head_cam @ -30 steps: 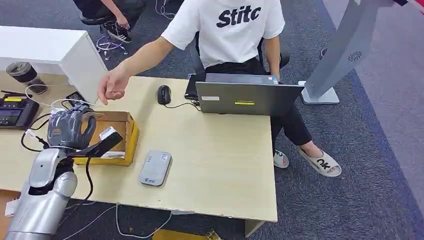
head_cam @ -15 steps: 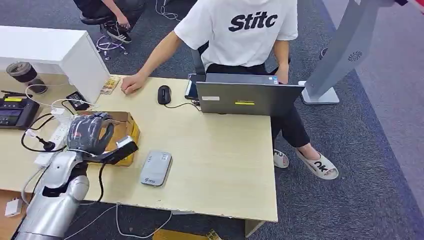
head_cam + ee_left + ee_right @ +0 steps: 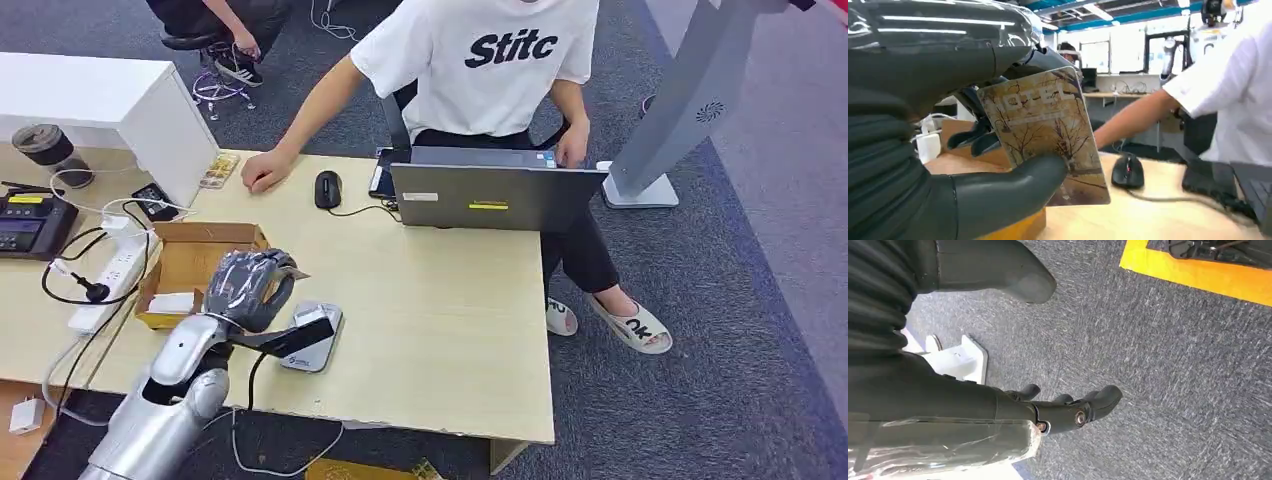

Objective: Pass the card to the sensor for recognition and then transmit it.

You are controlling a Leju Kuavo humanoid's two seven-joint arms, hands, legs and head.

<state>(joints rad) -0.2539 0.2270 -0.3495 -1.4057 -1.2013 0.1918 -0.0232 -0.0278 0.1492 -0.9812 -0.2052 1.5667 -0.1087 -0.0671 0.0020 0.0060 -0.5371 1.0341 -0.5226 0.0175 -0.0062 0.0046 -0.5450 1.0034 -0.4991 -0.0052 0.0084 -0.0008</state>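
cardboard box (image 3: pixel 190 262) left of sensor (image 3: pixel 311 338); mouse (image 3: pixel 327 188) left of laptop (image 3: pixel 497 195).

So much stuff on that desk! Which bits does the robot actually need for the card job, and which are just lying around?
Needed:
card, held in the left hand
grey sensor

Lying about:
cardboard box
mouse
laptop
power strip
cup

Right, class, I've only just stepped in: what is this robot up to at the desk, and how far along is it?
The robot's left hand holds a card pinched between thumb and fingers, beside the grey sensor on the table, next to the cardboard box. The card does not yet look presented to the sensor. Its right hand hangs open over the carpet. A seated person works at a laptop.
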